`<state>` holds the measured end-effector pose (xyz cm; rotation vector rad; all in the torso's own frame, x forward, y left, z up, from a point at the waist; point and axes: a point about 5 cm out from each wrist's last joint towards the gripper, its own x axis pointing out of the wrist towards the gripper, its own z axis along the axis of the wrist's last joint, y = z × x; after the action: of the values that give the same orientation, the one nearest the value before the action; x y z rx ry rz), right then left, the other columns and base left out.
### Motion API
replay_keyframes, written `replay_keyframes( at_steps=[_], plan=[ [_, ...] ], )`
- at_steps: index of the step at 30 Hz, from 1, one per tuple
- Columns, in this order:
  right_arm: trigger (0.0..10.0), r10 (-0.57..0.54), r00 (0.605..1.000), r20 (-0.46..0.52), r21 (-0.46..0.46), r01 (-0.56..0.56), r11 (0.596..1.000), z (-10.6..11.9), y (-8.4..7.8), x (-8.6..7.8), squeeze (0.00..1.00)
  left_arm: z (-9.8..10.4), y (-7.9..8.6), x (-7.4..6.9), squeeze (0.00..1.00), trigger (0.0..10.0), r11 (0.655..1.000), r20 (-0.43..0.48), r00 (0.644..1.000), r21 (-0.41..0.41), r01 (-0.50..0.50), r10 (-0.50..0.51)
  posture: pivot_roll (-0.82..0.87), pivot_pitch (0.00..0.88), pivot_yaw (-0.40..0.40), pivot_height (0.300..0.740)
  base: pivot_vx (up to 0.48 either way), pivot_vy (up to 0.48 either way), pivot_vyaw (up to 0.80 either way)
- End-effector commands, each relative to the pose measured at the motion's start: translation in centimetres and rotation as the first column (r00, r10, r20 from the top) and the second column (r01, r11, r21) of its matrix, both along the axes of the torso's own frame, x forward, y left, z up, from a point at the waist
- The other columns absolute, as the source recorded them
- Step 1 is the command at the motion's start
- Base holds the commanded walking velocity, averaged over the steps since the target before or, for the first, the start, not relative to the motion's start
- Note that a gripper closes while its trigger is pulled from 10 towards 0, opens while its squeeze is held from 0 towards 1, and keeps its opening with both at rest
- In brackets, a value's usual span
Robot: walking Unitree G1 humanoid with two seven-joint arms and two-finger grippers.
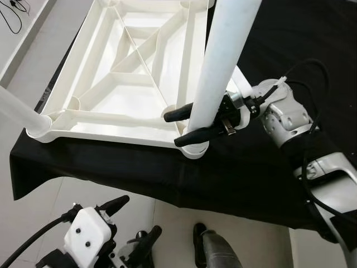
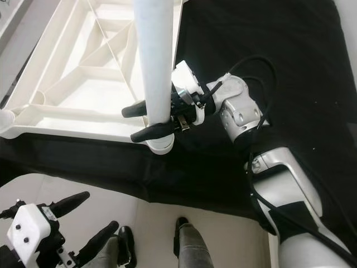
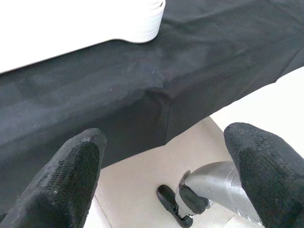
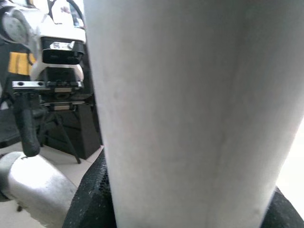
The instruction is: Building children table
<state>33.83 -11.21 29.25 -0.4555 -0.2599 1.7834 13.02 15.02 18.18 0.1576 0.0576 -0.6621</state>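
White plastic is the main thing here: an upside-down tabletop (image 1: 125, 72) with ribs on its underside lies on a surface covered with black cloth (image 1: 245, 167). A white leg (image 1: 223, 61) stands upright in the corner socket (image 1: 195, 148) of the tabletop, at about 5 o'clock of the panel in the head views. A second white leg (image 1: 17, 111) stands in the corner at about 8 o'clock.

The right gripper (image 1: 187, 127) reaches in from 3 o'clock, and its jaws are closed around the first leg just above the socket, one black finger on each side of the tube. In the right wrist view the leg (image 4: 190, 114) is very near the camera, with the black pads pressing against it at the lower edge.

The left gripper (image 1: 134, 218) is at about 7 o'clock, in front of the edge of the surface and well apart from the tabletop. Its jaws are open and hold nothing; the left wrist view shows its two fingertips (image 3: 71, 175) wide apart, with the hanging cloth and a rounded white corner of the tabletop (image 3: 137, 26) beyond them.

On the pale floor (image 1: 268, 245), at 6 o'clock, there are grey and black parts (image 1: 215, 251), possibly the robot's own legs and feet, but I cannot tell for sure.
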Motion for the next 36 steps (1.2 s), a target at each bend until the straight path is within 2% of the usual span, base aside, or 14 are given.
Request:
replay_keyframes(
  at_steps=[1, 6, 10, 11, 14, 16, 19, 25, 27, 28, 31, 33, 34, 36],
  plan=[
    [10.0, -0.128, 0.989, -0.067, -0.075, 0.123, 0.99, -3.0, -1.0, 0.4, 0.0, -0.7, -0.1, 0.0, 0.0, 10.0, 1.0, -0.025, 1.0, -0.011, -0.01, 0.01, 0.03, 0.4, -0.007, 0.74, 0.0, 0.0, 0.0],
    [10.0, -0.311, 0.95, -0.03, -0.076, 0.308, 0.948, -3.3, -2.5, -0.5, 0.0, -0.9, -0.5, 1.0, 0.0, 10.0, 0.999, -0.001, 1.0, -0.035, -0.013, 0.013, -0.02, 0.373, -0.029, 0.74, 0.0, 0.0, 0.0],
    [10.0, -0.352, 0.936, -0.019, -0.082, 0.349, 0.934, -3.6, -2.7, -0.6, 0.0, -1.0, -0.6, 1.1, 0.0, 10.0, 0.999, 0.004, 1.0, -0.039, -0.012, 0.012, -0.02, 0.373, -0.029, 0.74, 0.0, 0.0, 0.0],
    [10.0, -0.413, 0.91, -0.033, -0.095, 0.408, 0.908, -4.1, -3.0, -0.7, 0.0, -1.0, -0.7, 1.4, 0.0, 10.0, 0.999, 0.01, 1.0, -0.046, -0.014, 0.014, -0.04, 0.363, -0.033, 0.74, 0.0, 0.0, 0.0],
    [10.0, -0.413, 0.91, -0.033, -0.095, 0.408, 0.908, -4.1, -3.0, -0.7, 0.0, -1.0, -0.7, 1.4, 0.0, 10.0, 0.999, 0.01, 1.0, -0.046, -0.014, 0.014, -0.04, 0.363, -0.033, 0.74, 0.0, 0.0, 0.0],
    [10.0, -0.514, 0.856, -0.053, -0.114, 0.506, 0.855, -4.8, -3.5, -0.6, 0.0, -1.0, -0.9, 1.8, 0.0, 10.0, 0.998, 0.021, 1.0, -0.055, -0.017, 0.018, -0.04, 0.354, -0.039, 0.74, 0.0, 0.0, 0.0],
    [10.0, -0.558, 0.828, -0.06, -0.118, 0.549, 0.827, -4.9, -3.5, -0.6, 0.0, -1.1, -1.0, 2.0, 0.0, 10.0, 0.998, 0.027, 0.999, -0.057, -0.019, 0.021, -0.05, 0.35, -0.041, 0.74, 0.0, 0.0, 0.0],
    [10.0, -0.692, 0.713, -0.114, -0.129, 0.68, 0.722, -5.9, -3.5, -1.0, 0.0, -1.1, -1.0, 2.2, 0.0, 10.0, 0.998, 0.035, 0.999, -0.058, -0.022, 0.024, -0.05, 0.347, -0.032, 0.74, 0.0, 0.0, 0.0],
    [10.0, -0.692, 0.713, -0.114, -0.129, 0.68, 0.722, -5.9, -3.5, -1.0, 0.0, -1.1, -1.0, 2.2, 0.0, 10.0, 0.998, 0.035, 0.999, -0.058, -0.022, 0.024, -0.05, 0.347, -0.032, 0.74, 0.0, 0.0, 0.0],
    [10.0, -0.726, 0.676, -0.126, -0.125, 0.715, 0.688, -6.3, -3.6, -1.2, 0.0, -1.2, -1.0, 2.2, 0.0, 10.0, 0.998, 0.035, 0.999, -0.058, -0.021, 0.023, -0.05, 0.347, -0.029, 0.74, 0.0, 0.0, 0.0],
    [10.0, -0.755, 0.639, -0.148, -0.112, 0.747, 0.655, -6.5, -3.8, -1.4, 0.0, -1.2, -1.0, 2.2, 0.0, 10.0, 0.998, 0.034, 0.999, -0.057, -0.018, 0.02, -0.05, 0.346, -0.025, 0.74, 0.0, 0.0, 0.0],
    [10.0, -0.798, 0.579, -0.166, -0.082, 0.798, 0.596, -6.6, -4.0, -1.5, 0.0, -1.3, -1.0, 2.2, 0.0, 10.0, 0.998, 0.031, 0.999, -0.054, -0.011, 0.013, -0.05, 0.343, -0.019, 0.74, 0.0, 0.0, 0.0],
    [10.0, -0.798, 0.579, -0.166, -0.082, 0.798, 0.596, -6.6, -4.0, -1.5, 0.0, -1.3, -1.0, 2.2, 0.0, 10.0, 0.998, 0.031, 0.999, -0.054, -0.011, 0.013, -0.05, 0.343, -0.019, 0.74, 0.0, 0.0, 0.0],
    [10.0, -0.829, 0.528, -0.183, -0.055, 0.837, 0.545, -6.6, -4.2, -1.5, 0.0, -1.3, -1.0, 2.2, 0.0, 10.0, 0.999, 0.03, 1.0, -0.052, -0.008, 0.01, -0.05, 0.342, -0.018, 0.74, 0.0, 0.0, 0.0]
  ],
)
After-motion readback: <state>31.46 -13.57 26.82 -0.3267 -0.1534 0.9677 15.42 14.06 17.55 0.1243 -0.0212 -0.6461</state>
